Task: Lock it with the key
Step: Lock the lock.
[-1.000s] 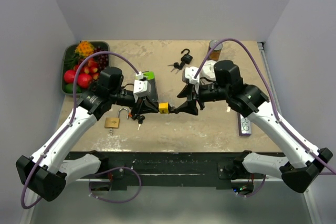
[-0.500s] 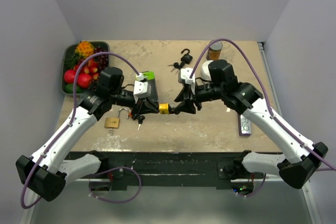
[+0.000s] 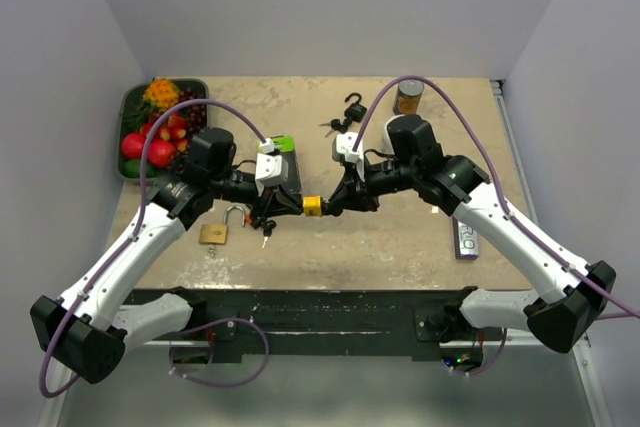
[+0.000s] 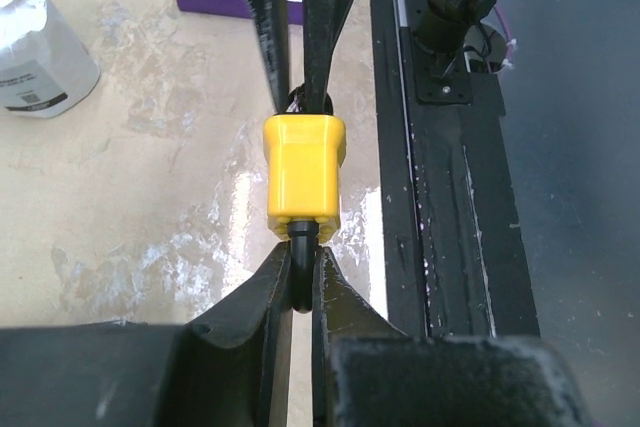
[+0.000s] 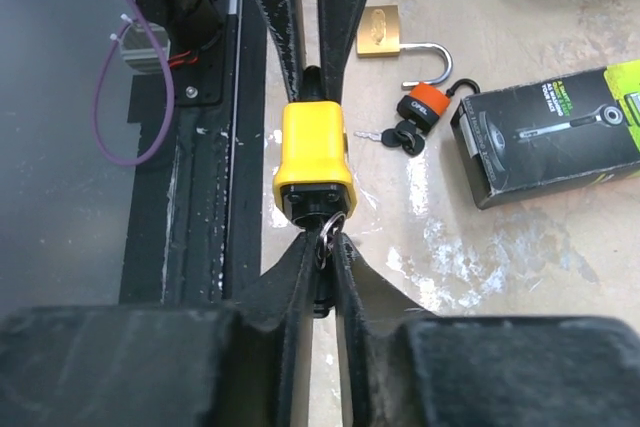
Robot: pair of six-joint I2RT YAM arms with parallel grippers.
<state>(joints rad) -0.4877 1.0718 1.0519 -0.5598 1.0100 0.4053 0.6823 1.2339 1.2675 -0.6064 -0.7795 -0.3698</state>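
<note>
The bench is a mottled beige slab. The arms are bolted at its near edge. The left arm and right arm both reach inward and meet above the middle of the bench, a little toward the near edge.

A tray of fruit sits in the far left corner. A black and green box lies just beyond the left wrist, left of centre. A purple box lies near the right edge, under the right arm. The left wrist view shows a white bottle standing on the bench. A can stands at the far edge, right of centre.

The left end effector is narrow, its fingers pinched on the black shackle of the yellow padlock. This padlock hangs clear of the bench between the two end effectors, lying level. The right end effector faces it from the other side, fingers nearly together and holding the key, which sits at the padlock's keyhole end with its ring showing.

A brass padlock, shackle open, lies near the left arm. An orange padlock with keys lies between it and the black and green box. A black padlock with keys lies toward the far edge, near centre.
</note>
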